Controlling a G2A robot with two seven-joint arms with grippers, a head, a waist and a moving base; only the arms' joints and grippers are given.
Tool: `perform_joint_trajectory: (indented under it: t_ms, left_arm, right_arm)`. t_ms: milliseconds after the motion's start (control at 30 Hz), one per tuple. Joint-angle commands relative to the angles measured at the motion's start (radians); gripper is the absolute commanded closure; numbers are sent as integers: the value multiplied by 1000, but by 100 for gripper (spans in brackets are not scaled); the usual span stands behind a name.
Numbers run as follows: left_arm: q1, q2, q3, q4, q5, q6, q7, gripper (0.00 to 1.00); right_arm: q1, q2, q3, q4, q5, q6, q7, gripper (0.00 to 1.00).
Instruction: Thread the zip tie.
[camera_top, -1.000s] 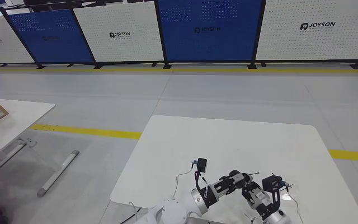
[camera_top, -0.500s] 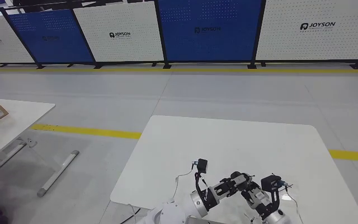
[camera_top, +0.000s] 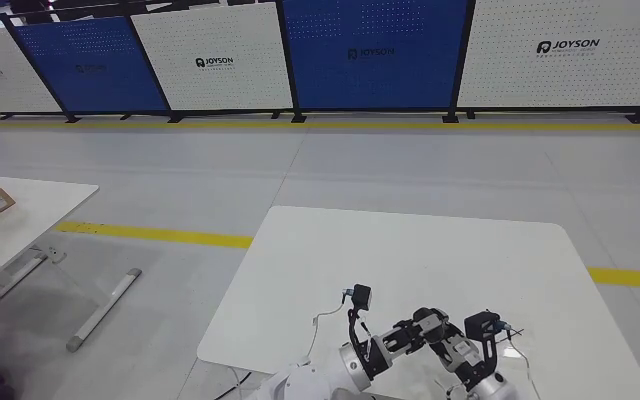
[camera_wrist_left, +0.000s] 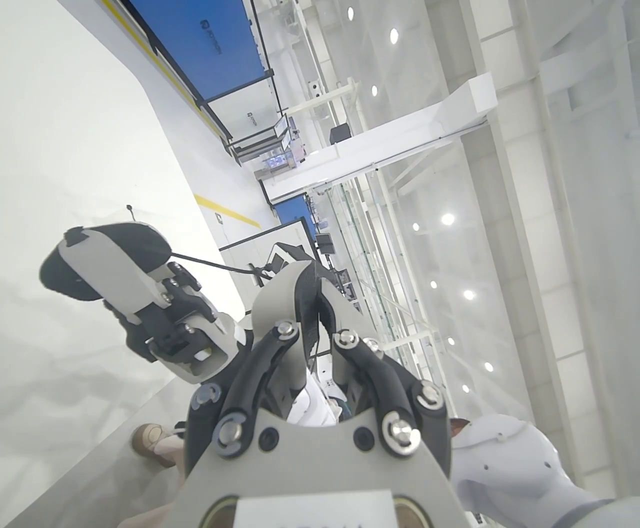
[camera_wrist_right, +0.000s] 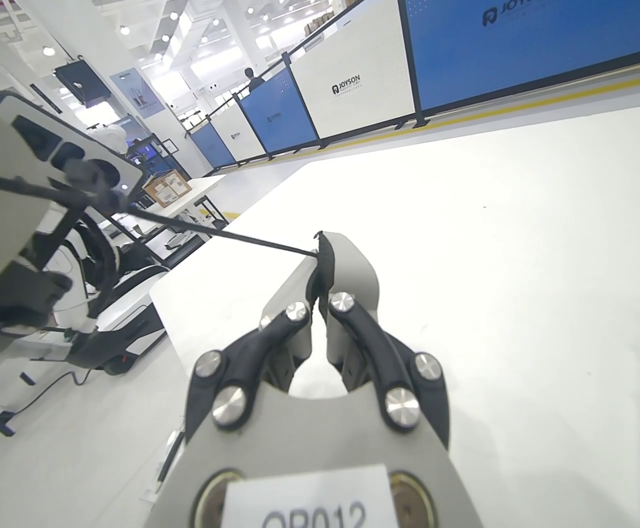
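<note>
The zip tie (camera_wrist_right: 225, 232) is held in the air as a thin black strand stretched between the two tools, above the tabletop (camera_wrist_right: 475, 225) close to its near edge. The right tool (camera_wrist_right: 320, 257) is fully closed and pinches the strand at its very tip. The left tool (camera_wrist_left: 313, 280) is likewise closed, with the strand running into its tip. Which end carries the locking head is too small to tell. The step looks like lining the tail up with the head's slot. It should go best with one tool fixed as an anchor and the other making small, slow corrections along the strand's own line. Too much tension may pull the strand out of a pinch, and too little lets the end wander off the slot.
</note>
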Motion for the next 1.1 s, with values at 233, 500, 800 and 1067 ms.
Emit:
perform_joint_trajectory:
  t_ms: [233, 500, 800, 1067]
  left_arm:
    - [1, 0, -4, 9, -5, 16, 27, 100]
    - [-26, -7, -36, 71, -86, 21, 90, 100]
    - [-21, -7, -71, 107, -126, 15, 118, 100]
    - [4, -6, -105, 141, -171, -4, 141, 100]
  right_arm:
    - [3, -2, 0, 7, 10, -9, -2, 67]
    - [-29, 1, 54, -8, 81, -53, -61, 0]
    - [-91, 18, 181, -42, 256, -54, -178, 0]
    - [-154, 33, 334, -52, 502, -54, -246, 0]
